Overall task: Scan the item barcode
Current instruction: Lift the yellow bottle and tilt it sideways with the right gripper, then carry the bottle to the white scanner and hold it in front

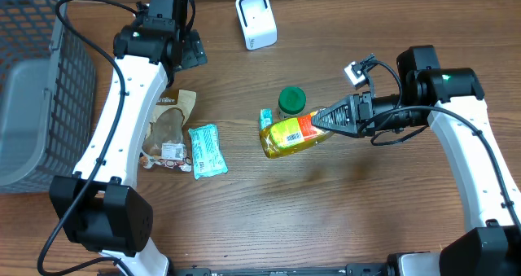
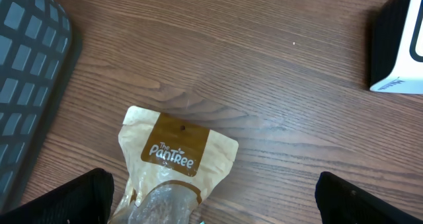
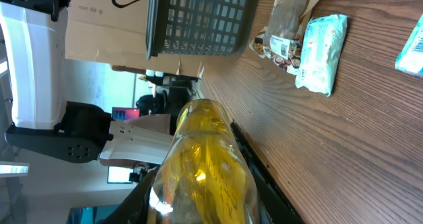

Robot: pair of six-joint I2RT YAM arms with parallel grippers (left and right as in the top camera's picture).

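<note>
The only wording that can be read is "The PanTree", in white letters on the brown panel of the pouch (image 2: 175,151), seen from the left wrist. The bottle (image 1: 293,133) carries a red-and-yellow label and the teal packet (image 1: 206,150) is printed all over, but from overhead both are too small to read. The white sticker (image 3: 283,47) at the pouch's other end, in the right wrist view, is too blurred to make out.

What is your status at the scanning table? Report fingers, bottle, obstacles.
Right fingers shut on bottle, held sideways. Left fingers open over snack pouch. Green-lidded jar sits between bottle and scanner.
</note>
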